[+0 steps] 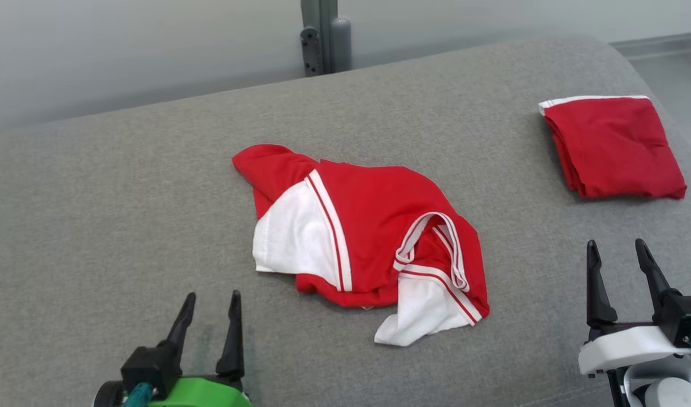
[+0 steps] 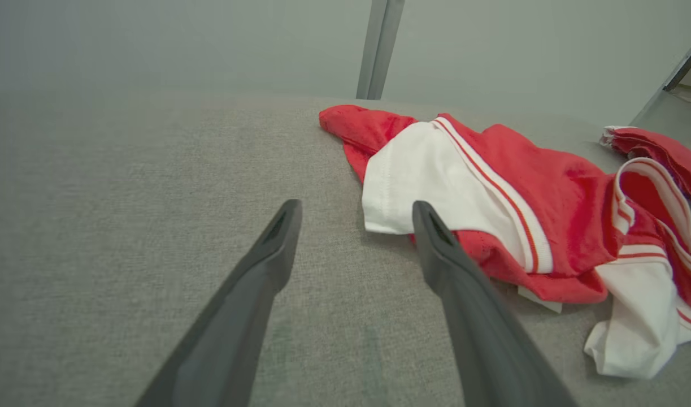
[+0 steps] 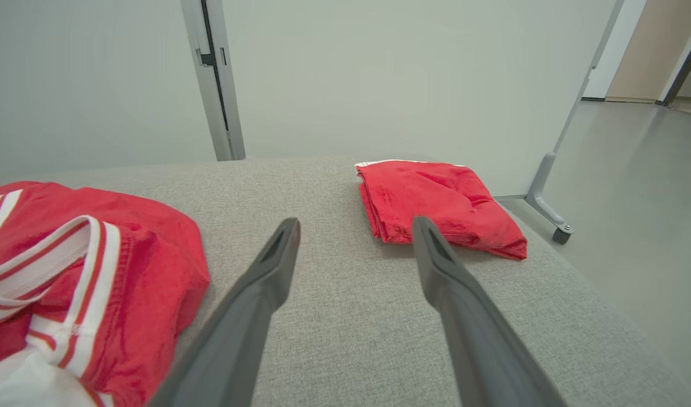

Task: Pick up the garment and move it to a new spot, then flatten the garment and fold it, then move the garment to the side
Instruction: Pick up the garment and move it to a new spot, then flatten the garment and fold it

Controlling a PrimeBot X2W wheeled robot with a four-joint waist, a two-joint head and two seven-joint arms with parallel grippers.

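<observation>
A crumpled red garment [image 1: 373, 220] with white sleeves and striped trim lies in a heap in the middle of the grey cushioned surface [image 1: 125, 215]. The left wrist view has the garment [image 2: 548, 198] to the right of the fingers; the right wrist view has the garment [image 3: 125, 265] at the lower left. My left gripper [image 1: 212, 302] stands open near the front edge, apart from the heap and to its lower left. My right gripper [image 1: 617, 252] stands open at the front right, with nothing between its fingers. In the wrist views each gripper, left [image 2: 356, 210] and right [image 3: 355, 227], hovers over bare fabric.
A second red garment [image 1: 613, 147], neatly folded, lies at the back right near the surface's edge, also in the right wrist view [image 3: 438, 203]. A grey post [image 1: 322, 37] stands behind the surface. A wheeled panel foot [image 3: 548, 209] stands on the floor to the right.
</observation>
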